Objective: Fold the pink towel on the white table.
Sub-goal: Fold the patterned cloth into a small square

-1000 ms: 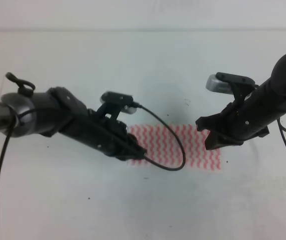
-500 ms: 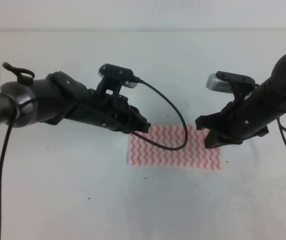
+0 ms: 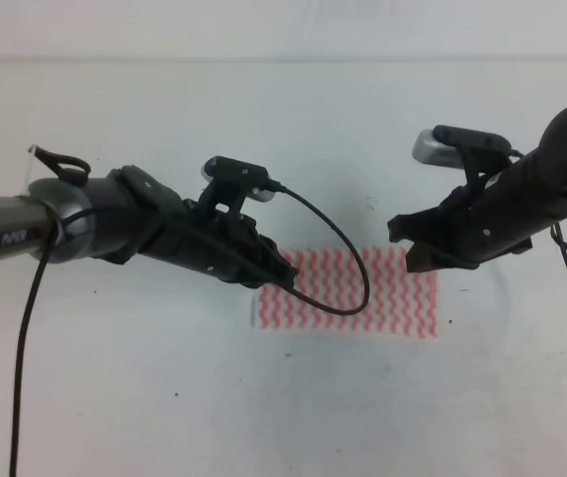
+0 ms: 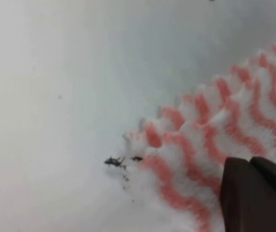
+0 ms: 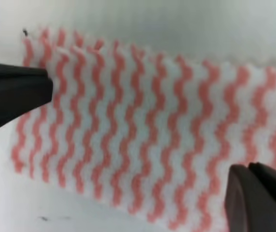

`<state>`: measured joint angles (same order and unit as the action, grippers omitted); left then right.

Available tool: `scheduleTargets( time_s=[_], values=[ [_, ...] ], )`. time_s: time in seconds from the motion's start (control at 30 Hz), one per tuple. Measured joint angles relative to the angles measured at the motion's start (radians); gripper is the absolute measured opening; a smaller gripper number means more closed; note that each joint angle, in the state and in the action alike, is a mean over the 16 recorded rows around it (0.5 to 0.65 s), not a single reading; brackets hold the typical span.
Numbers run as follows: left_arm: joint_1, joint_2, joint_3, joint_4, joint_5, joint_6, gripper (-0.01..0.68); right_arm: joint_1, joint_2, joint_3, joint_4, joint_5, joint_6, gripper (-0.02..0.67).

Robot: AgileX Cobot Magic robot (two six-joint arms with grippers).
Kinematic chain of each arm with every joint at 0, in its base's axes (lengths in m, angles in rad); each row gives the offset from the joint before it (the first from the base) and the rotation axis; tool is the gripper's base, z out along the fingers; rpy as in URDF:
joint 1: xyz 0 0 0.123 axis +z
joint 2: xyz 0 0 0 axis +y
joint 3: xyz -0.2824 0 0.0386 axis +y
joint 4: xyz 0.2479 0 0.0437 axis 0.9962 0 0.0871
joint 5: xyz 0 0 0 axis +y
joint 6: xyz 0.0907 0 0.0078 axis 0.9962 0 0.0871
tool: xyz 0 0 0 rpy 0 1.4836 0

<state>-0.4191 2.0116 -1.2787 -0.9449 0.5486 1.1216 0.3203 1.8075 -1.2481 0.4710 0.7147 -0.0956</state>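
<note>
The pink towel [image 3: 382,303] lies flat on the white table [image 3: 263,417] as a wide rectangle. My left gripper [image 3: 281,276] sits over its far left corner. In the left wrist view one dark fingertip [image 4: 254,193] rests on the towel [image 4: 210,125] close to a rumpled corner. My right gripper [image 3: 409,253] hovers at the far right corner. Its wrist view shows the towel [image 5: 142,121] with one fingertip [image 5: 258,198] at the lower right and the left gripper's tip [image 5: 12,92] at the towel's far end. Neither view shows both fingers.
The left wrist camera's black cable [image 3: 357,288] loops over the middle of the towel. Small dark specks [image 4: 114,161] lie on the table beside the towel's corner. The table's far edge [image 3: 283,60] runs along the top of the high view.
My left gripper moved from the towel's near left corner to its far left corner, then settled slightly nearer. The right arm lifted a little toward the far right corner. The towel's outline looks unchanged.
</note>
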Motion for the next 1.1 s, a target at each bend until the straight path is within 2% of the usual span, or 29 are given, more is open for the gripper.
scheduleTargets(
  time_s=[0.17,0.33,0.57,0.8,1.1],
  values=[
    [0.000,0.010,0.000,0.004,0.014,-0.017,-0.005,0.000,0.002,0.000,-0.053,-0.031,0.050,-0.015],
    [0.000,0.014,0.000,0.012,0.042,-0.049,-0.005,0.000,0.002,0.000,-0.127,-0.036,0.125,0.019],
    [0.000,-0.007,0.000,0.022,0.080,-0.094,-0.005,0.000,0.001,0.000,-0.212,-0.028,0.235,0.115],
    [0.000,-0.055,0.000,0.023,0.107,-0.096,-0.005,0.000,0.015,0.000,-0.238,-0.022,0.275,0.220],
    [0.000,-0.074,0.000,0.021,0.113,-0.055,-0.005,0.000,0.063,0.000,-0.234,-0.018,0.283,0.268]
  ],
)
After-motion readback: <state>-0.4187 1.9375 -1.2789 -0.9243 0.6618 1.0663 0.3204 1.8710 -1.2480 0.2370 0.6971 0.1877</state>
